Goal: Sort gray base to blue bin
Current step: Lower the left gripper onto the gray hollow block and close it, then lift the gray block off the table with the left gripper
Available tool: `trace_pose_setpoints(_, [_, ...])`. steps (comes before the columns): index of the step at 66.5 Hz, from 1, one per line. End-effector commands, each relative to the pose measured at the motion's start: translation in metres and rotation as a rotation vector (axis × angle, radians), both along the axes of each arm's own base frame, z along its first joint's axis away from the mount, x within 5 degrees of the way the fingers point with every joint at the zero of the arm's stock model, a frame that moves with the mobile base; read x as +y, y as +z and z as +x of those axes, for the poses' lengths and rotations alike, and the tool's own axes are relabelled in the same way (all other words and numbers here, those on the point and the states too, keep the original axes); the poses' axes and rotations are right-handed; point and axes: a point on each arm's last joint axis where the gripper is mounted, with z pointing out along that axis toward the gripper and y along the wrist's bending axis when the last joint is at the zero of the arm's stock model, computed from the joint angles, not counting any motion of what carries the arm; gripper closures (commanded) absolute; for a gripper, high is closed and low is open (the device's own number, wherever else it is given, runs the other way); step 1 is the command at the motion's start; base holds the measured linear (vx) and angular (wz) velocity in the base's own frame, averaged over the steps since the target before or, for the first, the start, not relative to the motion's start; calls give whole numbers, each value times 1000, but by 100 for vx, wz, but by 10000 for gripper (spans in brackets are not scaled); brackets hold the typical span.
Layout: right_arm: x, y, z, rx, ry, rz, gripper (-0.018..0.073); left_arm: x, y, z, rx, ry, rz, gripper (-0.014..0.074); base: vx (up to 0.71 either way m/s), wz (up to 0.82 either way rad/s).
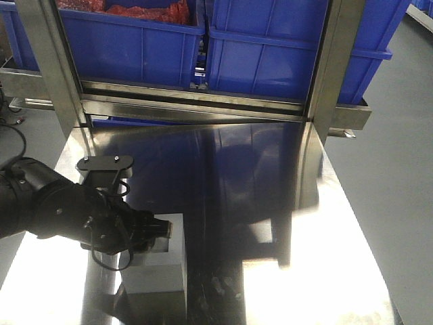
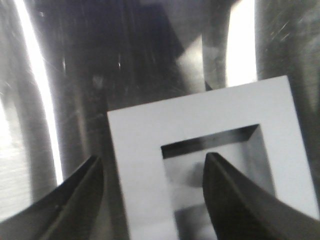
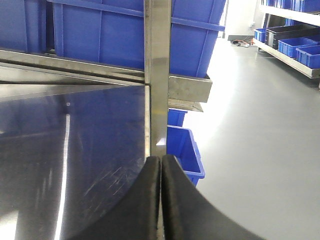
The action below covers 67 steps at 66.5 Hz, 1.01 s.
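The gray base (image 1: 159, 271) stands on the steel table (image 1: 325, 271) near its front left, recess face up. My left gripper (image 1: 164, 230) hangs over its top. In the left wrist view the gray base (image 2: 200, 115) fills the lower right, and the left gripper (image 2: 152, 157) is open astride its left wall. One finger (image 2: 80, 195) is outside the block and the other finger (image 2: 235, 200) is over the recess, both apart from the wall. My right gripper (image 3: 161, 157) is shut on nothing. Two large blue crates (image 1: 135, 47) (image 1: 291, 54) sit on the rack behind; I cannot tell which is the blue bin.
Steel uprights (image 1: 47, 74) (image 1: 331, 74) and a crossbar (image 1: 196, 101) frame the table's back edge. The left crate holds red material (image 1: 128, 10). A smaller blue bin (image 3: 184, 150) sits on the floor beyond the table's right edge.
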Motion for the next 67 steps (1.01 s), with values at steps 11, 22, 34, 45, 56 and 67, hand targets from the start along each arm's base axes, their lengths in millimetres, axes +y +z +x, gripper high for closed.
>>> trace_pose_setpoints(11, [0,6,0,-79,6,-16,564,-6,8,3,-12,15,-42,218,0,0])
trace_pose_setpoints(22, [0,6,0,-79,6,-16,564,-5,7,1,15,15,-25,377,0,0])
trace_pose_setpoints(34, [0,6,0,-79,6,-16,564,-5,6,-1,23,7,-17,607,0,0])
trace_pose_setpoints(45, [0,6,0,-79,6,-16,564,-11,19,-5,-51,-34,-39,605,0,0])
trace_pose_setpoints(56, [0,6,0,-79,6,-16,564,-10,46,-11,-166,-49,-103,603,0,0])
trace_pose_setpoints(67, [0,6,0,-79,6,-16,564,2,82,-24,-316,-76,-132,603,0,0])
